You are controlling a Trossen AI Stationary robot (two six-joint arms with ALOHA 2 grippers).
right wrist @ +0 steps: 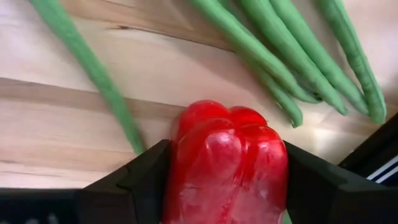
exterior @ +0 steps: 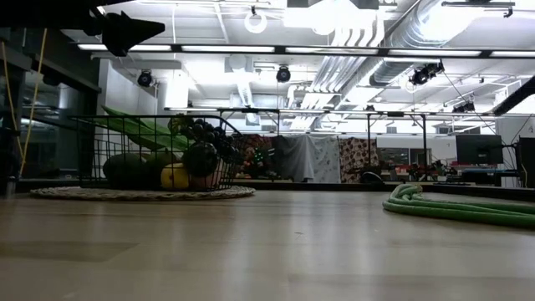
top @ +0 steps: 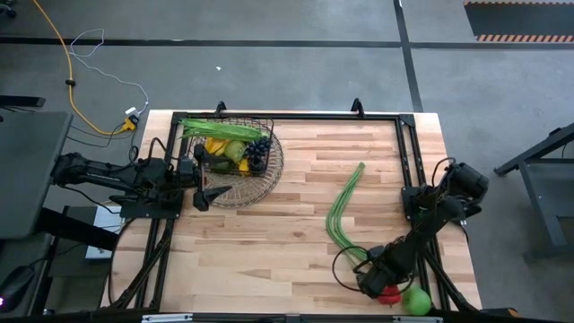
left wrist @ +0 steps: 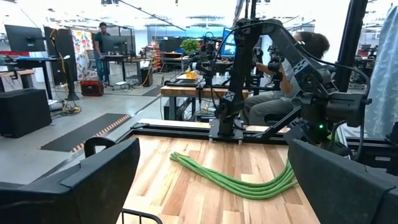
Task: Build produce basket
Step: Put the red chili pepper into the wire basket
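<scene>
The dark wire basket (top: 240, 158) stands on a round woven mat at the table's far left and holds leafy greens, a banana, a lemon and dark grapes (exterior: 205, 142). My left gripper (top: 206, 194) hovers open just near-left of the basket, raised above it (exterior: 125, 29). A bundle of long green beans (top: 344, 208) lies on the wood right of centre. My right gripper (top: 378, 283) is at the near right corner, shut on the red pepper (top: 389, 294). A green apple (top: 417, 301) lies just right of the pepper. My right gripper (right wrist: 227, 158) pinches the red pepper's body (right wrist: 230, 155) between its two fingers (right wrist: 146, 180), one on each side of it. The fingers slant down toward the table from the right. Whether the pepper's underside rests on the wood, I cannot tell.
Black frame rails (top: 408, 152) run along the table's far and side edges. The bean tips (right wrist: 292, 112) lie close beyond the pepper. Bare wood (top: 269, 242) stretches between the basket and the beans. People sit and stand in the room beyond (left wrist: 305, 56).
</scene>
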